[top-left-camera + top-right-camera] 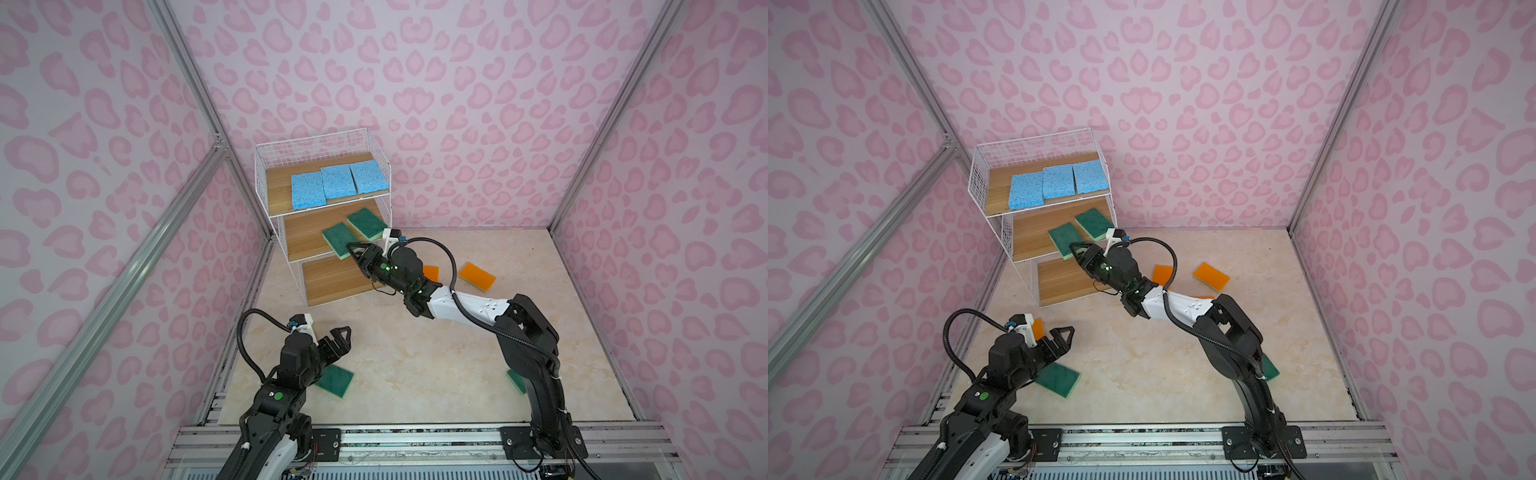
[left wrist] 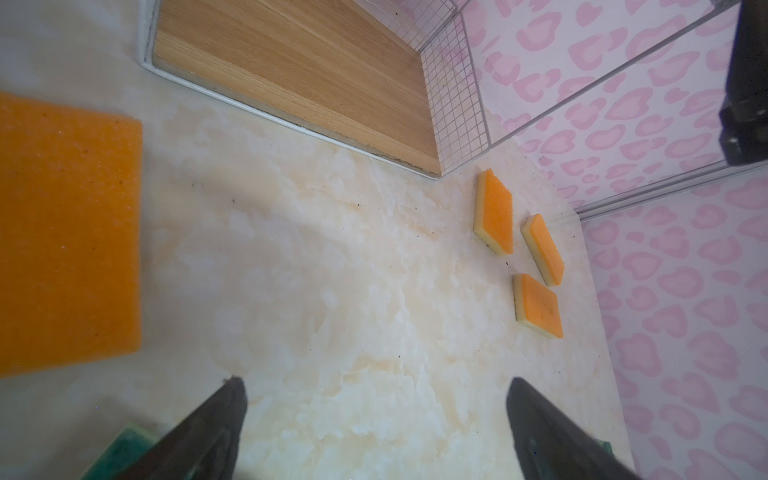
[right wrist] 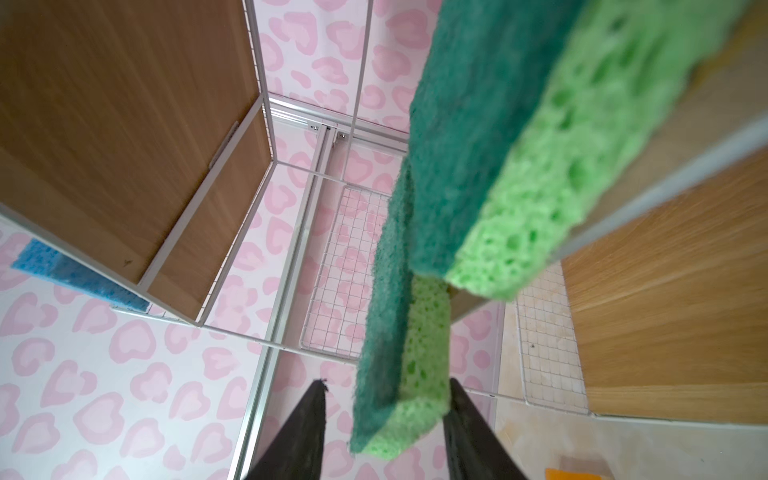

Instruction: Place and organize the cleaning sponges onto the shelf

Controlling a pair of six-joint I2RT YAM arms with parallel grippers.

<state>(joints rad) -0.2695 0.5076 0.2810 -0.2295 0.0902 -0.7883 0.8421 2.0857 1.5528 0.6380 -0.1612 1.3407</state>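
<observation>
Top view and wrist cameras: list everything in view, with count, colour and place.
White wire-grid shelf with three wooden boards: one, white, back left.
Speckled light blue rectangular sponges: three, blue, in a row on its top board.
Dark green rectangular sponges with pale green base: four, green; two on the middle board, two on the floor in front.
Orange rectangular sponges with yellow base: four, orange, on the floor; three right of the shelf, one front left.
Left pincer: one, black, open, empty.
Right pincer: one, black, open, straddling the front green sponge.
</observation>
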